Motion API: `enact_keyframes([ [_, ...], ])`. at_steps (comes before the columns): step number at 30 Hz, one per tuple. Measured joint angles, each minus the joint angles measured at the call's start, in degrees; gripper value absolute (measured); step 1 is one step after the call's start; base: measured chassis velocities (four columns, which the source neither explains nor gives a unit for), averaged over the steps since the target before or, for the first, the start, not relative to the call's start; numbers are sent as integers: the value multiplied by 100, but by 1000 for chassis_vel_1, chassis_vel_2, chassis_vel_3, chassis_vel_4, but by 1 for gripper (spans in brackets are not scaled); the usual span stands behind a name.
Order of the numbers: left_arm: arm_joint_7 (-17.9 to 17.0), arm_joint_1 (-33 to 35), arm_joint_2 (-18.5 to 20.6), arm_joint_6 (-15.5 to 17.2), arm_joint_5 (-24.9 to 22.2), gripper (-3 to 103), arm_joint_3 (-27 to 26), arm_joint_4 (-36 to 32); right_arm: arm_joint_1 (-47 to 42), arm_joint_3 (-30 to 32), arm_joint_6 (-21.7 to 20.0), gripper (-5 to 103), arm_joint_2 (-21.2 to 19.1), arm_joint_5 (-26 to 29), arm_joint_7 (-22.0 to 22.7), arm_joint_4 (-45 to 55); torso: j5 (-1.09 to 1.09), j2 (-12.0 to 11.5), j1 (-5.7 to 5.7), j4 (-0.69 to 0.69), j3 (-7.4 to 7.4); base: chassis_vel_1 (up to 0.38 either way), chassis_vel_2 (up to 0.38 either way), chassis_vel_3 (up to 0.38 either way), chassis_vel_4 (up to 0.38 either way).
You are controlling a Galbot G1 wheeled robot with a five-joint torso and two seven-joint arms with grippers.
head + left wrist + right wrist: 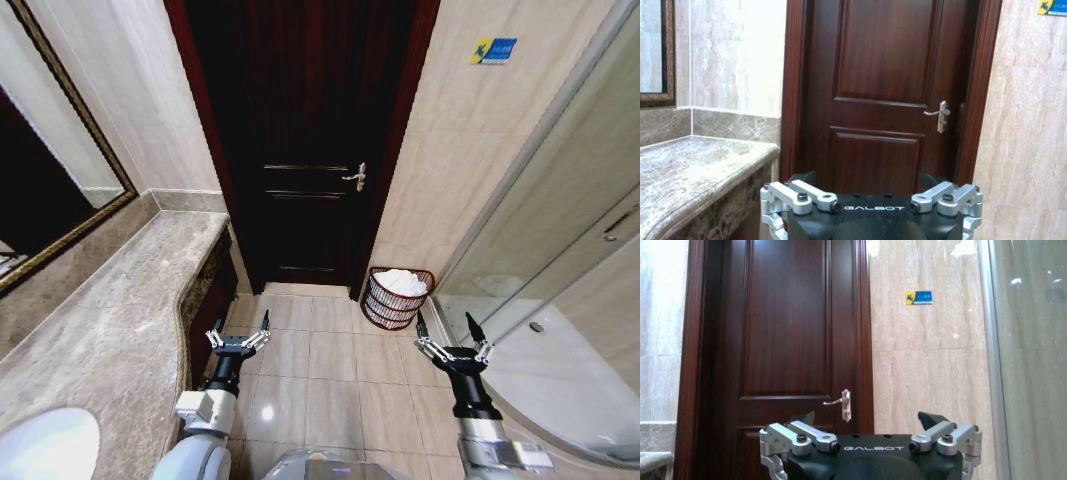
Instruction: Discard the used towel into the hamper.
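Here the left gripper (240, 331) is held level well above the tiled floor (330, 375), just beside the front edge of the marble counter (110, 330), its two dark fingers spread apart with nothing between them. The right gripper (447, 328) is raised to about the same height on the other side, near the curved base of the glass shower enclosure (560, 290); its fingers are likewise parted and empty. Both arms point forward toward the dark wooden door (300, 140), which is closed, its metal lever handle (355, 177) on the right side of the panel.

Between the door frame and the shower glass, against the beige tiled wall, stands the hamper (396, 302), a round dark red-brown ribbed basket on the floor. A white towel (402, 281) lies bunched inside it, rising to about the rim. The hamper is ahead of the right gripper and slightly to its left, apart from it, and farther from the left gripper.

A framed mirror (50, 170) hangs above the counter on the left wall, and a small blue and yellow sign (493, 50) is fixed high on the wall to the right of the door.
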Motion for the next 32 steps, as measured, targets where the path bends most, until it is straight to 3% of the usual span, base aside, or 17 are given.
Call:
enact_keyframes([
  [32,0,0,0,0,0,100,0,0,0,0,0,100,0,0,0,0,0,0,0,0,0,0,0,0,0],
])
